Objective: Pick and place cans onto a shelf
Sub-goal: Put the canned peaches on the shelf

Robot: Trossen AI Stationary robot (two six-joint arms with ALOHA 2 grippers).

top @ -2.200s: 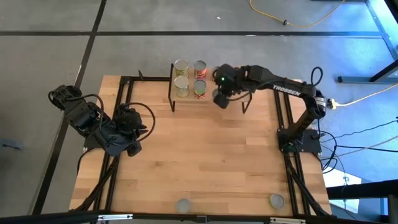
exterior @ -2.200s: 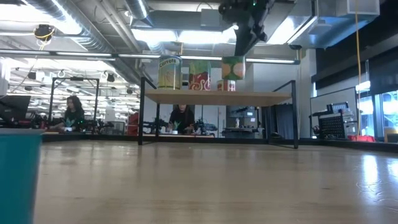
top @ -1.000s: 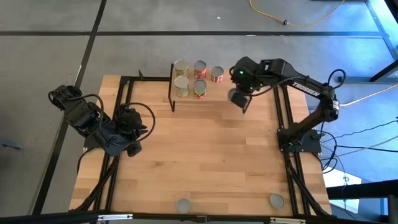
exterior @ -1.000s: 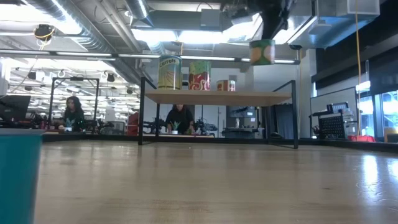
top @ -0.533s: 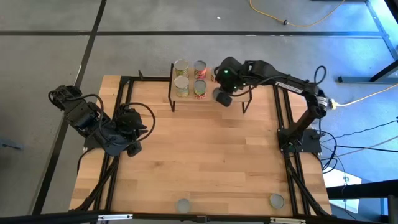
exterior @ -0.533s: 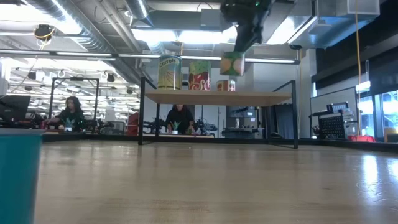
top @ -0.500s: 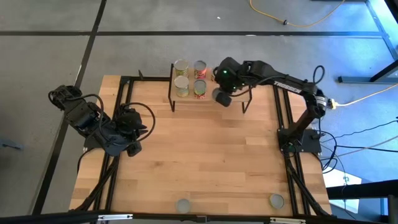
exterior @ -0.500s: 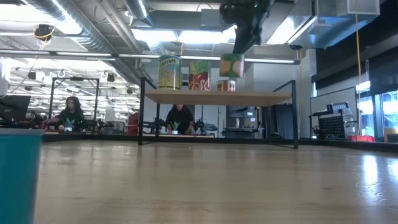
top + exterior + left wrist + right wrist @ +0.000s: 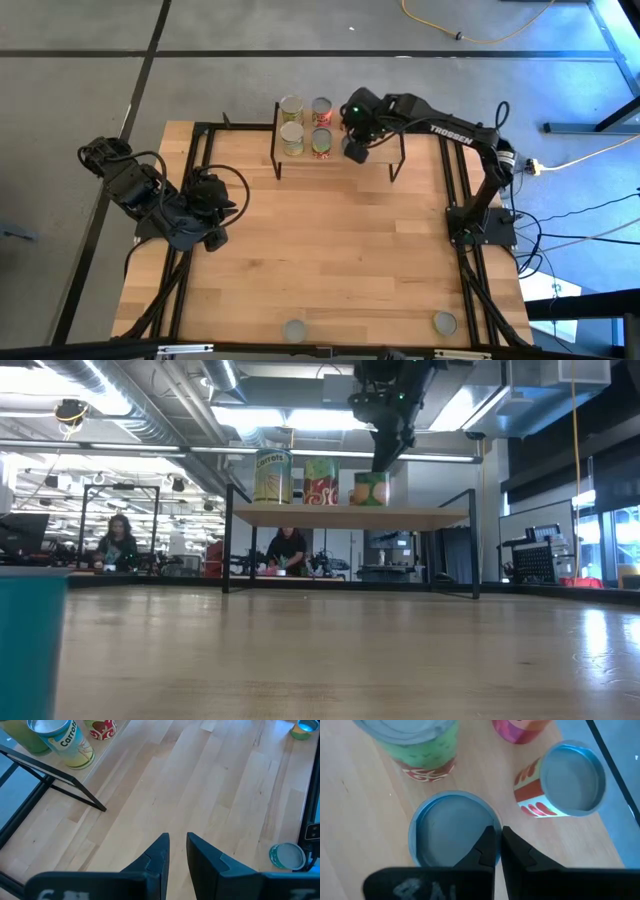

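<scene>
We see the right hand [image 9: 383,463] pinching a can's [image 9: 370,489] rim on the shelf [image 9: 350,515]; left hand [image 9: 175,847] narrow over the bare wooden bench [image 9: 330,250]; workshop behind.

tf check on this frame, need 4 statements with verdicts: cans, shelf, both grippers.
1. Two cans stand on the table's near edge, off the shelf. True.
2. The left gripper holds a can. False: it is empty, parked at the table's left side.
3. The green-and-orange can under the right gripper stands on the shelf board. True.
4. The shelf carries only two cans. False: at least five show on it.
</scene>
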